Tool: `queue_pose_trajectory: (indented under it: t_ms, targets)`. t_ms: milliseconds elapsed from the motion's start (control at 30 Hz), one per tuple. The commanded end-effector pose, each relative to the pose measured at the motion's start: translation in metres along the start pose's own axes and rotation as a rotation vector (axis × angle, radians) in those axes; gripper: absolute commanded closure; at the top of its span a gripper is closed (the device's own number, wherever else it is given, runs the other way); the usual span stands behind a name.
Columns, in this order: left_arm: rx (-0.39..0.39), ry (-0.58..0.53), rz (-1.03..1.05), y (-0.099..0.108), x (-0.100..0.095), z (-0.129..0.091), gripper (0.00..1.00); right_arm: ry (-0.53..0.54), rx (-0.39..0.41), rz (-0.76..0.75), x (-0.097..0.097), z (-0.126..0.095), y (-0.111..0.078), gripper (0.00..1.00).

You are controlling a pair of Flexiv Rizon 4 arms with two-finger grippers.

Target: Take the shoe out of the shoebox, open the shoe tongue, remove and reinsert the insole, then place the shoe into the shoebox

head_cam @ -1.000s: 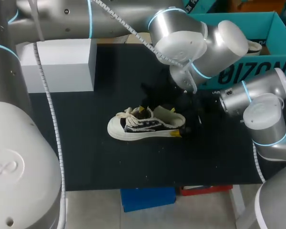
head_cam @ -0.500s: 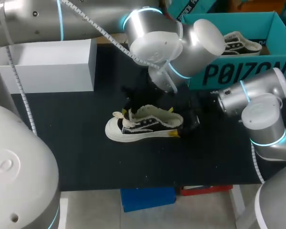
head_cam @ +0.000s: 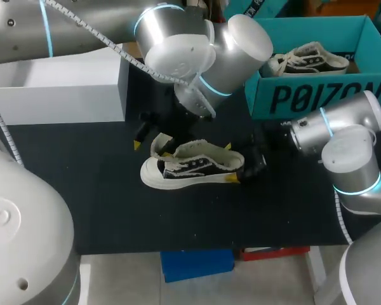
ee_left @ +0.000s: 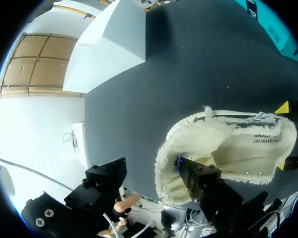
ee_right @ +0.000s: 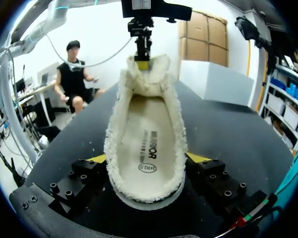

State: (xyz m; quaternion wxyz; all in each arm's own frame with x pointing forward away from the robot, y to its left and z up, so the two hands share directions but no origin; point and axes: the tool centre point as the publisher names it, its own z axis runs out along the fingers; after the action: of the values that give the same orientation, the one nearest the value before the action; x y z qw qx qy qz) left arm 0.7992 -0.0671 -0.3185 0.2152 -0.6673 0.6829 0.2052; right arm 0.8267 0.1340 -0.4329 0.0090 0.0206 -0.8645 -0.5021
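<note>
A black-and-white canvas shoe with a thick white sole lies on its sole near the middle of the black surface, toe toward the robot's left and heel toward its right. It is outside the teal cardboard shoebox, which stands at the far right corner with a second matching shoe inside. The right jaws grip the shoe at the heel: the right wrist view shows the black fingers with their yellow tips pressed against the two sides of the heel, the opening of the shoe facing the camera. A cream insole with dark print lies flat inside, ringed by fleecy cream lining. The left arm comes in from the far left and hangs over the toe end. Its jaws stand wide apart and open: one finger is hooked inside the opening against the fleecy cream tongue, while the other finger is clear of the shoe over bare surface. The tongue is lifted up and back toward the toe, with a yellow tip touching its top edge in the right wrist view. A plain white rectangular box sits on the far left of the surface, apart from the shoe.
</note>
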Motion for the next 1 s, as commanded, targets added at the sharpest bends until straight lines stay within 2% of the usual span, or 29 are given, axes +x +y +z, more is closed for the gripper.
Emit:
queue_pose_trajectory:
  t_ms: [33,300,633,833,900,933,1000]
  targets:
    - [-0.013,0.099,-0.001,0.005,-0.007,0.018,0.0,-0.001,-0.001,0.001,-0.001,-0.002,-0.003,1.0]
    - [-0.045,0.098,-0.03,0.005,-0.009,0.039,0.0,-0.001,-0.001,0.001,-0.001,-0.002,-0.003,1.0]
    - [-0.054,0.064,-0.03,0.006,0.005,0.055,0.0,-0.001,-0.001,0.001,-0.001,-0.002,-0.003,1.0]
    - [-0.054,0.041,-0.034,0.005,0.007,0.06,0.0,-0.001,-0.001,0.001,-0.001,-0.002,-0.003,1.0]
    - [-0.029,0.057,-0.026,0.005,0.003,0.056,0.0,-0.001,-0.001,0.001,-0.001,-0.002,-0.003,1.0]
    - [0.012,0.085,-0.006,0.006,0.001,0.052,0.0,-0.001,-0.001,0.001,-0.001,-0.002,-0.003,1.0]
    - [0.119,0.25,0.104,0.011,-0.003,0.035,0.0,-0.001,-0.001,0.001,-0.001,-0.002,-0.003,1.0]
